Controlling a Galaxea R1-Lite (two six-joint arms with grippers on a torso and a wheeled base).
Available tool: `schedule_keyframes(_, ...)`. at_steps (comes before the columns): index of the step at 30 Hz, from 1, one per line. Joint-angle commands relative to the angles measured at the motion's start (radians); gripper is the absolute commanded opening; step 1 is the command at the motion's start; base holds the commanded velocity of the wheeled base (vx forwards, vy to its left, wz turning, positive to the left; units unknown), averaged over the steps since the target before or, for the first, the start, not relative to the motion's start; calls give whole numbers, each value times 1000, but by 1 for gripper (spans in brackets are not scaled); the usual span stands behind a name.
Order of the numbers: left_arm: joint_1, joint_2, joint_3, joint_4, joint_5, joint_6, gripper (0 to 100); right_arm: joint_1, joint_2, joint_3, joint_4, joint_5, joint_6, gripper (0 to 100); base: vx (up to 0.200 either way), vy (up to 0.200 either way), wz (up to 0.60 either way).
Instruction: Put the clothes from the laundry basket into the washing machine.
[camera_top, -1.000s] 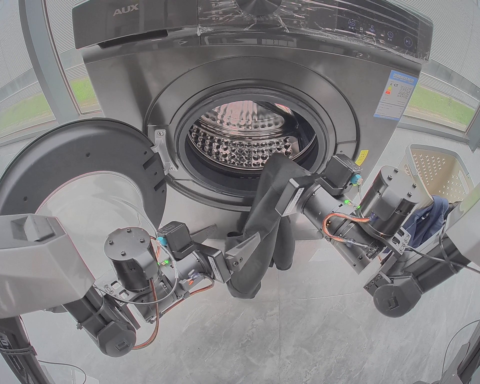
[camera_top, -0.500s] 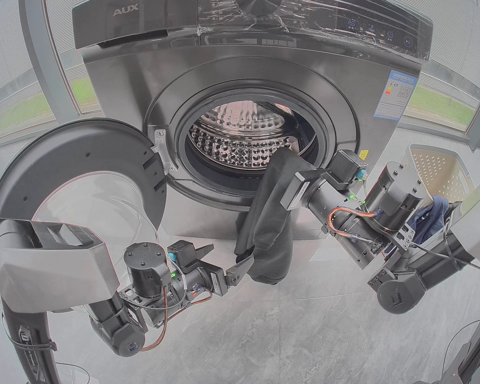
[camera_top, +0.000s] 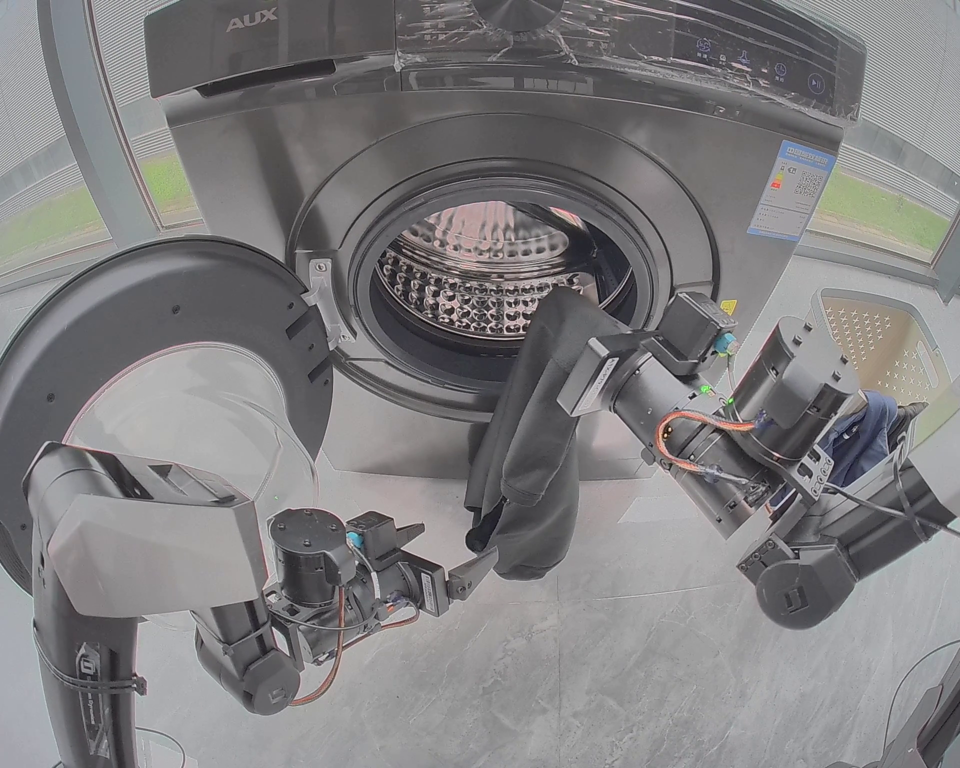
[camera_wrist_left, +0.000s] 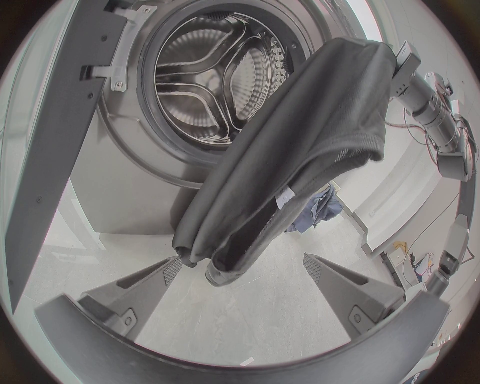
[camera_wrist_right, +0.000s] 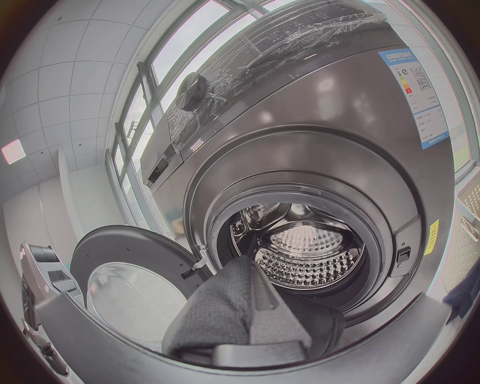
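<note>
The left arm wore an angular pale-grey shell, and the right arm showed dark cylindrical housings. Each wrist carried a looping orange cable and a teal plug. The round black motor cap was dotted with screws. The left gripper had wedge-shaped dark-grey fingers with ribbed pads.

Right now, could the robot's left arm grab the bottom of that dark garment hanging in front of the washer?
Probably yes. The left gripper is open, and the dark garment hangs with its lower end right at the fingers, nothing between. The right gripper holds its top.
</note>
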Motion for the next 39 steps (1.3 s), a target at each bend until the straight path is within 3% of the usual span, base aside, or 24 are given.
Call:
schedule_keyframes(1, 0, 48, -13, 0, -4, 0, 100, 1, 10, -3, -1, 0, 0, 0, 0, 0, 0)
schedule_keyframes(8, 6, 103, -64, -1, -4, 2, 100, 1, 12, -3, -1, 2, 0, 0, 0, 0, 0)
schedule_keyframes(14, 14, 186, -157, -1, -6, 28, 100, 8, 10, 2, -1, 0, 0, 0, 0, 0, 0)
schedule_keyframes(39, -1, 350, -375, -1, -4, 28, 100, 26, 9, 5, -4, -1, 1, 0, 0, 0, 0)
